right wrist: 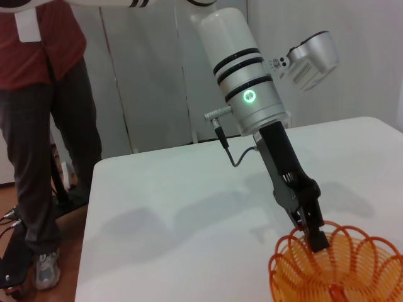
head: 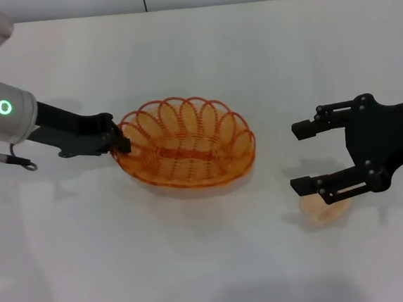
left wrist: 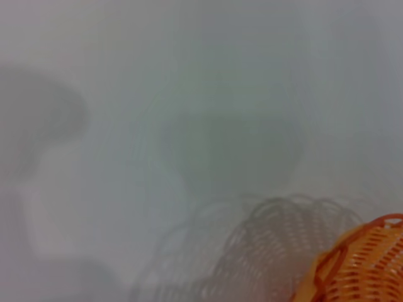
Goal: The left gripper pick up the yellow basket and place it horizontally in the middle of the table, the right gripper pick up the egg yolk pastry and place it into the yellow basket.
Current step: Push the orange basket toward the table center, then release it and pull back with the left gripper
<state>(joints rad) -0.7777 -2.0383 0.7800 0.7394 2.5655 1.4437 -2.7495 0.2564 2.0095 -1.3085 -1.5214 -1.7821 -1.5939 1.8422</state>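
Observation:
The yellow basket (head: 187, 145) is in the middle of the white table (head: 199, 45), its long side running left to right. My left gripper (head: 119, 140) is shut on the basket's left rim. In the left wrist view the basket's edge (left wrist: 368, 264) shows with its shadow on the table beside it. The right wrist view shows the left gripper (right wrist: 315, 236) pinching the basket's rim (right wrist: 340, 270). My right gripper (head: 304, 156) is open, to the right of the basket. The egg yolk pastry (head: 324, 209) lies on the table just under and in front of the gripper's nearer finger.
A person (right wrist: 38, 126) in a red shirt stands to the left of the table (right wrist: 176, 207) in the right wrist view. The table's back edge (head: 189, 8) runs along the top of the head view.

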